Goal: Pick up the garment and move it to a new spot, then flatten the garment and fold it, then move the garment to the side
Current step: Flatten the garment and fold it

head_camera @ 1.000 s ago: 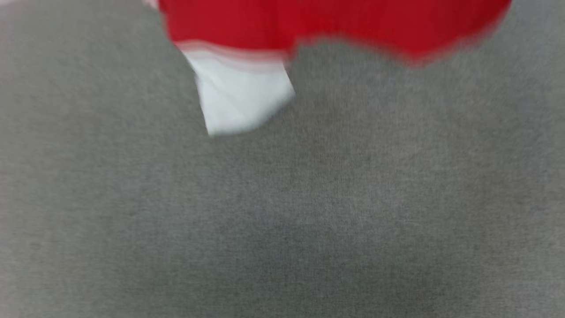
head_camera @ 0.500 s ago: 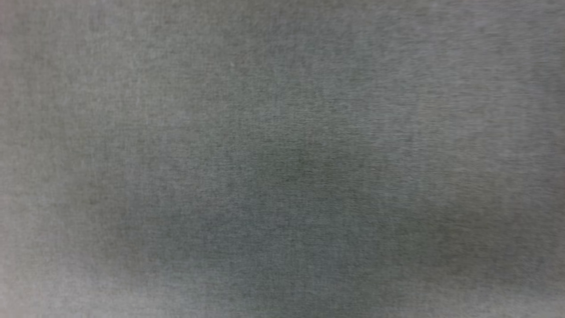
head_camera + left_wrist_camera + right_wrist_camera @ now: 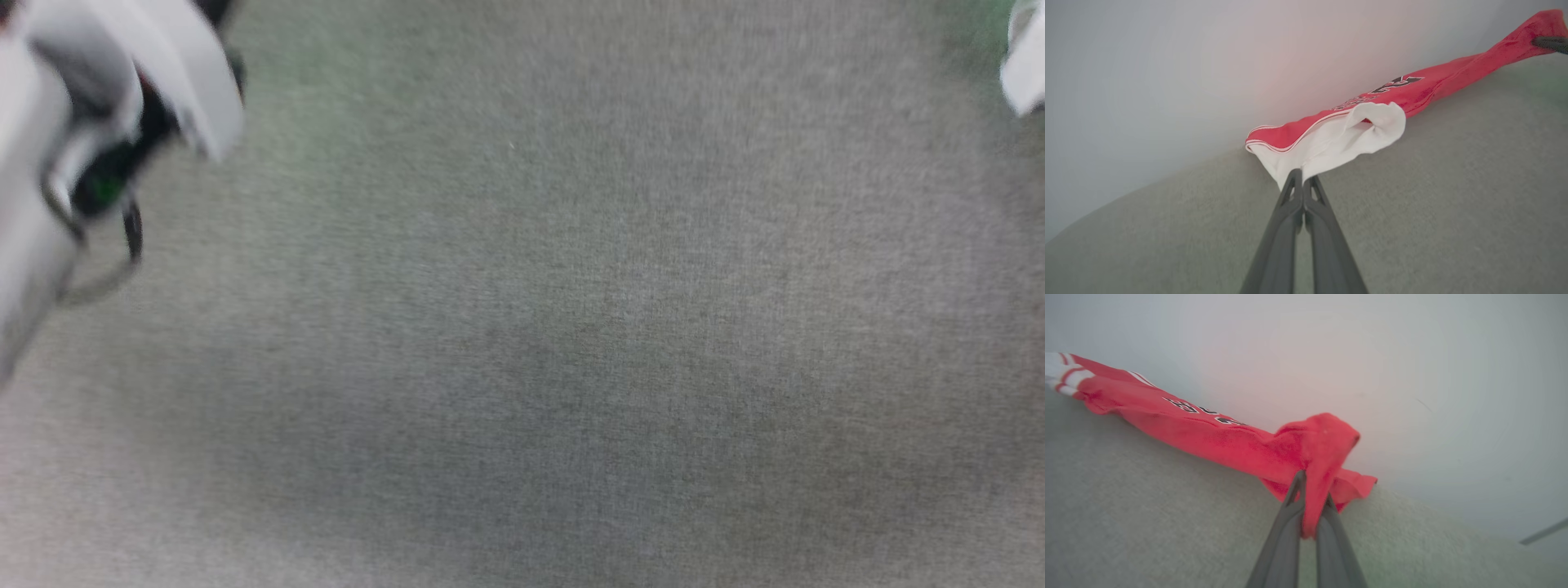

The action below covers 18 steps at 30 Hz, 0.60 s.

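The garment (image 3: 1412,87) is a red shirt with white sleeves and dark lettering, stretched taut between my two grippers above a grey fabric surface (image 3: 571,343). My left gripper (image 3: 1302,179) is shut on the white sleeve (image 3: 1339,143). At the far right of the left wrist view, the other arm's dark fingertip (image 3: 1549,42) holds the red end. In the right wrist view the garment (image 3: 1208,435) runs off to the upper left, and my right gripper (image 3: 1310,494) is shut on a bunched red fold of it. My pale left forearm (image 3: 90,122) shows blurred at the head view's upper left.
A pale wall (image 3: 1188,65) rises behind the grey surface in both wrist views. A white part of my right arm (image 3: 1024,65) sits at the head view's upper right edge. A thin grey line (image 3: 1543,531) crosses the wall at the right.
The head camera has swung: the red and white garment left the top of its view, then my blurred forearms came in at both upper corners.
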{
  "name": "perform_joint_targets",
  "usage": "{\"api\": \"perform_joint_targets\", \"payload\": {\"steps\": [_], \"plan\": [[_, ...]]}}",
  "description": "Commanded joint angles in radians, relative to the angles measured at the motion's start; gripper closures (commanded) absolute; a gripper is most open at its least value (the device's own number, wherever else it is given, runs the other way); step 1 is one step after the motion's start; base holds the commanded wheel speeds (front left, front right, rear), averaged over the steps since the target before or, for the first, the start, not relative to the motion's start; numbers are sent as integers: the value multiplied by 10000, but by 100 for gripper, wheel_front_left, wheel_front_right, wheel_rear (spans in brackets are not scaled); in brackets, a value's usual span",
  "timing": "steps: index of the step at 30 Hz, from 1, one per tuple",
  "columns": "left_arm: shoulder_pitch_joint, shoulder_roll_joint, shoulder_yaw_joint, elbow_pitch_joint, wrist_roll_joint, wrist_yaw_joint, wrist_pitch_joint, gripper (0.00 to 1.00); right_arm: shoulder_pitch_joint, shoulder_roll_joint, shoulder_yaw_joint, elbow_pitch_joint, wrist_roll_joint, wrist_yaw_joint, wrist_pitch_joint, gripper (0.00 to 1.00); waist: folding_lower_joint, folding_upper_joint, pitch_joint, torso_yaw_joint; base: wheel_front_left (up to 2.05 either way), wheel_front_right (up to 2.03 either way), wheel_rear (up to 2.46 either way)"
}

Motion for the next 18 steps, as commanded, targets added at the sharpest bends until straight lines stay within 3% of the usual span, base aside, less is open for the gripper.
{"api": "perform_joint_targets", "payload": {"steps": [1,4,9,14,18], "plan": [[620,334,-129,-501,-143,207,200,100,540,-360,157,-368,305,-9,54,100,0,0,-1471,380,0,0,0],[2027,1076,-372,-1951,-699,843,694,100,1632,-1019,544,-1388,867,-9,257,100,0,0,-2099,366,0,0,0],[4597,2435,-752,-5067,-1767,2672,954,100,3439,-2176,1128,-2994,1442,-9,239,100,0,0,-2930,269,0,0,0],[7083,3701,-1081,-7655,-2817,4684,333,100,5339,-3172,1214,-3909,1703,-10,-132,100,0,0,-3476,203,0,0,0],[8750,4286,-1350,-8967,-3713,5814,-383,100,7005,-3605,1053,-4437,1893,-10,-376,100,0,0,-3760,208,0,0,0]]}}
